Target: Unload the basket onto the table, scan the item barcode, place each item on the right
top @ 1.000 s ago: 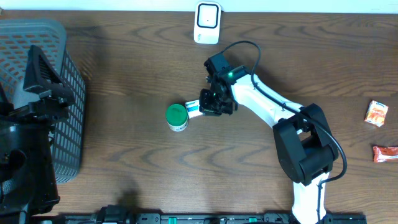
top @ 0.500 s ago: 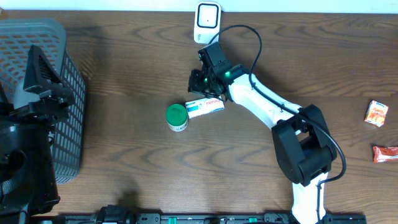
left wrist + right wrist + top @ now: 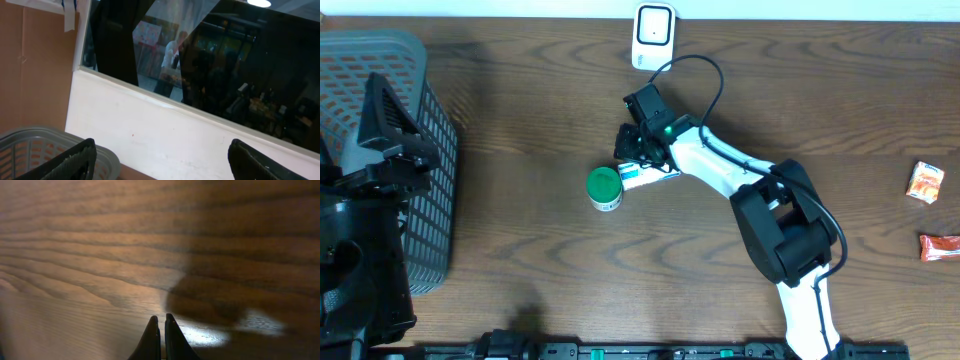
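Your left gripper (image 3: 161, 150) hangs spread wide, with the grey plastic mesh basket (image 3: 430, 130) just below it. A green-lidded round tub (image 3: 604, 187) sits near your right gripper (image 3: 161, 321), which is clenched on nothing. The small white-and-blue rectangular box (image 3: 650, 177) lies loose just beside it, partly under the wrist.

A dark wood-grain tabletop (image 3: 520, 250) carries a green-lidded jar (image 3: 604, 187) near its centre, with a small white box (image 3: 648, 177) just beside it on the right. A white scanner (image 3: 653, 37) sits at the far edge, a grey mesh basket (image 3: 430, 150) stands at the left end, and two orange snack packets (image 3: 924, 182) lie near the right edge.
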{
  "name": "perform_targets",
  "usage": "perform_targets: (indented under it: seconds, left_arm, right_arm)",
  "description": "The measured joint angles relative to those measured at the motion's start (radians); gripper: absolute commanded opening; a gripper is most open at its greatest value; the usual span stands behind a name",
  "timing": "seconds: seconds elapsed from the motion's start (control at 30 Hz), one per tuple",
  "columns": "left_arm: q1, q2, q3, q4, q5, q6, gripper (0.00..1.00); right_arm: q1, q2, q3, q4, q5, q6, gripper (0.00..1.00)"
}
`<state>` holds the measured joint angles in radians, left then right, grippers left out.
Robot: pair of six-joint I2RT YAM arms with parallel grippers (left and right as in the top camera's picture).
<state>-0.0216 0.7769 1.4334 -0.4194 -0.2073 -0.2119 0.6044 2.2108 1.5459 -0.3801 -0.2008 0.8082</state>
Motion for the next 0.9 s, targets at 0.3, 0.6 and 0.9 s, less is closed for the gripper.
perform_targets:
  seconds: [0.3, 0.6, 0.9]
  left_arm:
    - [0.000, 0.000, 0.000, 0.000, 0.000, 0.000, 0.84]
    - [0.000, 0.000, 0.000, 0.000, 0.000, 0.000, 0.84]
    - [0.000, 0.000, 0.000, 0.000, 0.000, 0.000, 0.84]
  right_arm:
    - [0.009, 0.005, 0.016, -0.125, -0.005, -0.031, 0.01]
    - [0.022, -0.019, 0.043, -0.515, -0.023, -0.307, 0.01]
    - [0.018, -0.010, 0.026, -0.885, 0.249, -0.482, 0.01]
